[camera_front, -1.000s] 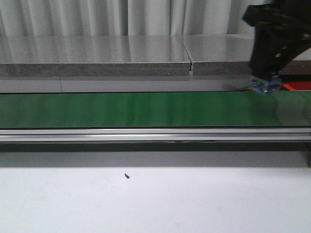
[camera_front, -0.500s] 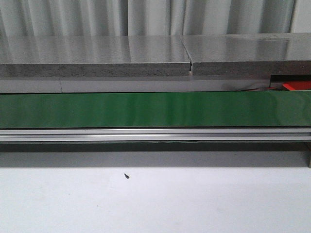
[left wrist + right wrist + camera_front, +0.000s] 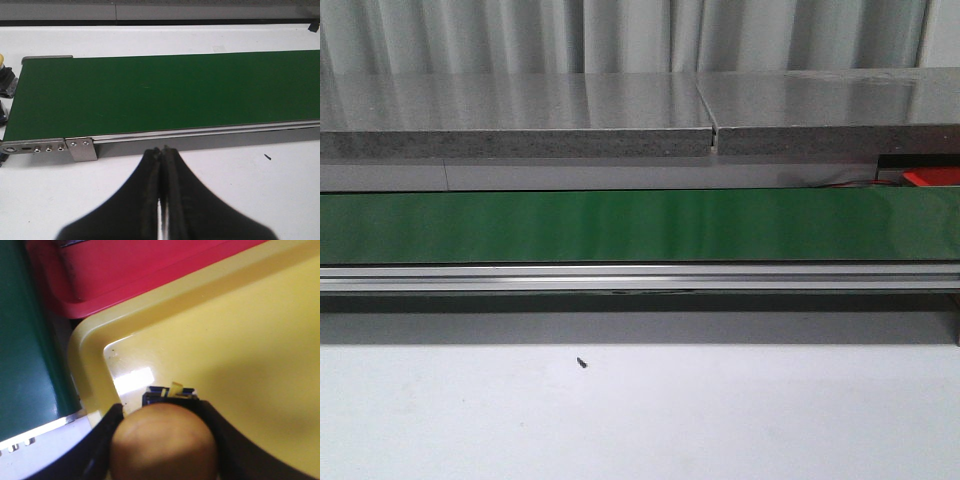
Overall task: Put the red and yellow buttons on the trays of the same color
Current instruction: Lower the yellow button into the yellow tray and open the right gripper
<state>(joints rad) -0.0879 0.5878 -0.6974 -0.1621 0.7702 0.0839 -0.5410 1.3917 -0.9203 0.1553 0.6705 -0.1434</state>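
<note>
In the right wrist view my right gripper [image 3: 161, 409] is shut on a yellow button [image 3: 165, 445] with a domed cap and a blue-black base. It hangs over the near corner of the yellow tray [image 3: 240, 340]. The red tray [image 3: 125, 275] lies just beyond it. My left gripper [image 3: 162, 150] is shut and empty, over the white table beside the green conveyor belt [image 3: 165, 95]. At that belt's end, at the frame edge, sits another yellow button [image 3: 2, 61] on a black base. No red button shows. Neither gripper is in the front view.
The front view shows the green belt [image 3: 640, 225] with its metal rail [image 3: 640, 277], a grey stone ledge [image 3: 520, 140] behind it and a sliver of the red tray [image 3: 932, 177] at the far right. White table [image 3: 640, 420] lies in front.
The right arm, at the upper right of the front view earlier, has moved out of that view. The belt looks the same.
</note>
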